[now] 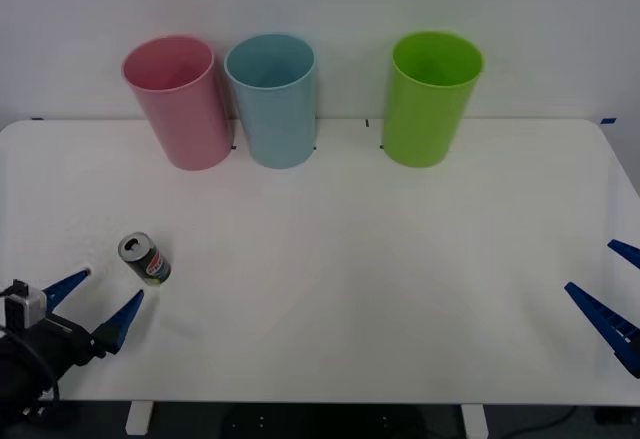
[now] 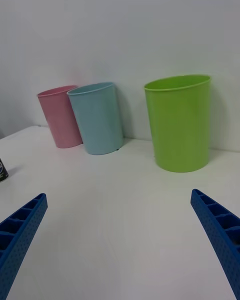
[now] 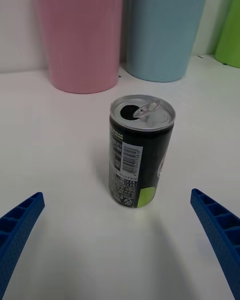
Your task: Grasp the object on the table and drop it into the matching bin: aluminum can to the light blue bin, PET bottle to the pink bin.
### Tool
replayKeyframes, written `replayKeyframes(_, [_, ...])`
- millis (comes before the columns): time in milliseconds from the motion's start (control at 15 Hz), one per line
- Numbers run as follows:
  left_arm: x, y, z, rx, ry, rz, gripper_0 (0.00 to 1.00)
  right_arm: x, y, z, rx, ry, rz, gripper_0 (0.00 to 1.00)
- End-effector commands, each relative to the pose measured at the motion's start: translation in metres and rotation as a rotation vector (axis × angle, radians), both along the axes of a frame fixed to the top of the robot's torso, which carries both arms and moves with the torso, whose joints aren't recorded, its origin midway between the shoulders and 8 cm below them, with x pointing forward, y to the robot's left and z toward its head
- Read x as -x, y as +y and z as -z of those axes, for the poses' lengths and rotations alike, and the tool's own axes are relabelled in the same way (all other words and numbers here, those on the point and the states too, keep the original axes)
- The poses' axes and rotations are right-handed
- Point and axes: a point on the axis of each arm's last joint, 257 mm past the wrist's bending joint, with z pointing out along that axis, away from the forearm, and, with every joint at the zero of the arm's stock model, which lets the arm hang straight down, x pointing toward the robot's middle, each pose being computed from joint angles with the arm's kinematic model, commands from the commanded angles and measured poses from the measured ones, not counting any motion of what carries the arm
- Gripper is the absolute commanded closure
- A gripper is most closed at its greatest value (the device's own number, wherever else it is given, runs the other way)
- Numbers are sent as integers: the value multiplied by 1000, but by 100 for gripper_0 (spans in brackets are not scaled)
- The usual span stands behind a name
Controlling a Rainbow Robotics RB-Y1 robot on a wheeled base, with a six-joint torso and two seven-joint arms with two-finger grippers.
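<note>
The left gripper [image 1: 100, 304] is sitting low at the near left corner of the table [image 1: 400, 289], its blue fingers spread wide apart and holding nothing, with the fingertips pointing toward the aluminum can [image 1: 146, 258] just beyond them. In the left wrist view the can [image 3: 141, 150] is standing upright on the white top between the lines of the two open fingers [image 3: 20, 225] but farther out, not touching either, with its silver lid showing an opened mouth and raised pull-tab and a barcode and a green patch facing the camera. The right gripper [image 1: 612, 289] is resting at the near right edge of the table, well apart from the can, and its fingers [image 2: 220, 230] are likewise standing wide apart and empty. Farther back, along the far edge of the table by the wall, the pink bin [image 1: 180, 104] is standing just beside the light blue bin [image 1: 273, 99], with the pink one to the left. A bright green bin [image 1: 432, 97] is standing farther to the right, with a gap between it and the blue one.
</note>
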Motion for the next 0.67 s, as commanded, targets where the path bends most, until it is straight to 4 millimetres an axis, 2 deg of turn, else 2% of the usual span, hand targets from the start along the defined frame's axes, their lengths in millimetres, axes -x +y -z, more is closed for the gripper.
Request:
replayKeyframes(67, [-13, -9, 0, 3, -11, -24, 0, 0, 0, 0, 0, 0, 0, 0])
replayKeyframes(333, [-34, -19, 12, -11, -7, -14, 0, 0, 0, 0, 0, 0, 0, 0])
replayKeyframes(667, [-58, -31, 14, 13, -2, 1, 0, 0, 0, 0, 0, 0, 0, 0])
